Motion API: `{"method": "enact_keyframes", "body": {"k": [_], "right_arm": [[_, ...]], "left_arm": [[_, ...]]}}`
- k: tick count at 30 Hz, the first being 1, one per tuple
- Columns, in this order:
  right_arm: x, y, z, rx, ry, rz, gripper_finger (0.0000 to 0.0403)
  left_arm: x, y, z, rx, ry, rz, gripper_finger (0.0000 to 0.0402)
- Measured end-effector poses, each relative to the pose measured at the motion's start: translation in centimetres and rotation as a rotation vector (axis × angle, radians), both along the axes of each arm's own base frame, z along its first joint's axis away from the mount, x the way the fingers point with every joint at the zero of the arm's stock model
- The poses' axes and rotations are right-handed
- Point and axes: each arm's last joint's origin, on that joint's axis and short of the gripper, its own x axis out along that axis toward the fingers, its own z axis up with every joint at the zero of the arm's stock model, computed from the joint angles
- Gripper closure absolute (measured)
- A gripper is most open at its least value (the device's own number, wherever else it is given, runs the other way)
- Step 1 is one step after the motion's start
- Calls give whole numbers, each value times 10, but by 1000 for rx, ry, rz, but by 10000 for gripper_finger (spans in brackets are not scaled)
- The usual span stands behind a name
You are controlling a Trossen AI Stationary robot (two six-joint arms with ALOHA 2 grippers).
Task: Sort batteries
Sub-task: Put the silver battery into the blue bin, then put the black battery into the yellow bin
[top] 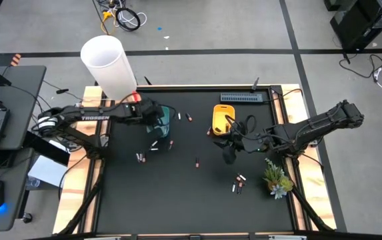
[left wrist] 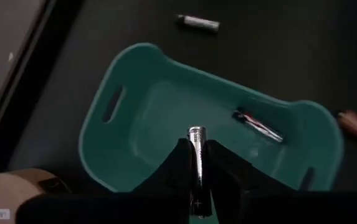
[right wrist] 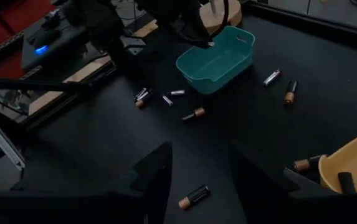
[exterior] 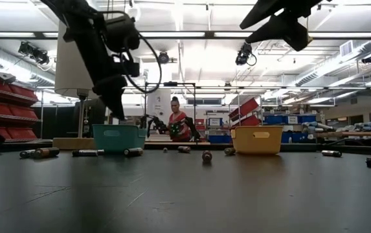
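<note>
A black table (top: 191,207) is filling most of the high view, with a white cylinder (top: 107,63) standing at its upper left edge and a small artificial plant (top: 276,179) sitting at its right edge. The left arm (top: 91,115) is reaching in from the left of the frame toward the teal tray (top: 165,118), which is lying in the upper middle of the table. The right arm (top: 317,127) is reaching in from the right, beside the yellow tray (top: 221,115) in the upper centre.

The left gripper (left wrist: 197,171) is hovering over the teal tray with its fingers closing around a silver battery (left wrist: 196,144), whose tip is sticking out past the fingertips. Another silver battery (left wrist: 257,124) with a red band is lying inside the tray, toward its right end in the left wrist view.

The right gripper (right wrist: 198,168) is hanging above the table with its fingers standing apart and gripping nothing.

Loose batteries (top: 155,145) are lying scattered below the teal tray, one dark battery (top: 197,162) is resting alone near the frame's centre, and a small cluster (top: 238,184) is lying at the lower right. In the low view a person (exterior: 179,124) is sitting in the room beyond the table
</note>
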Motion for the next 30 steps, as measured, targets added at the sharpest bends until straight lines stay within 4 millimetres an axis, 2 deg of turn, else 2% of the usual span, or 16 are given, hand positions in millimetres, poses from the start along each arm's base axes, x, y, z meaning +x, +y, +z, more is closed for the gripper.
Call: {"method": "enact_keyframes", "body": {"k": [3,7,10,13,17,20,23,26,30], "right_arm": [[0,0,0,4,-2,-4,234],[0,-2,-1,6,3,-26,234],[0,-5,-1,5,5,-34,234],[1,-7,-1,2,9,-33,234],[4,-5,-5,-30,53,53,234],[11,-1,-15,-87,130,228,234],[21,4,-29,-117,191,381,234],[34,1,-38,-82,220,396,237],[57,-11,-36,-107,243,374,248]], "left_arm": [[-2,3,-1,-11,3,10,327],[0,2,1,-23,-12,-1,275],[3,3,8,-16,-30,1,244],[4,4,20,-35,-28,32,229],[10,4,45,-120,-112,125,229],[14,4,60,-185,-177,146,236],[16,1,66,-233,-209,188,245],[16,-6,72,-212,-220,205,264],[10,-30,92,-102,-286,167,293]]}}
